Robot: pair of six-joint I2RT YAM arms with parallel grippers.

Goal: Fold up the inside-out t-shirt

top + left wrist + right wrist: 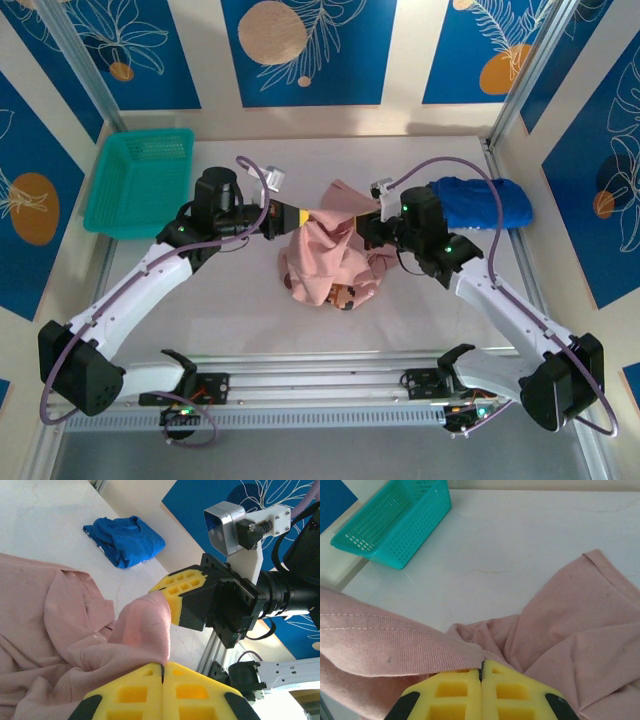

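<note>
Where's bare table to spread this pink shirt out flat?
Bare: the near strip between the pink t-shirt and the front rail, and the back strip between the teal basket and blue garment. Crowded: the middle, where the left claw and right claw pinch it.

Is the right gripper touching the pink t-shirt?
Touching. In the right wrist view the right gripper is shut on a fold of the t-shirt.

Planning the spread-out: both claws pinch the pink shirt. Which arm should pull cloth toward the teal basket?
Left, probably. The left claw is shut on the t-shirt on the teal basket side, bare table between; the right claw grips nearer the blue garment.
</note>
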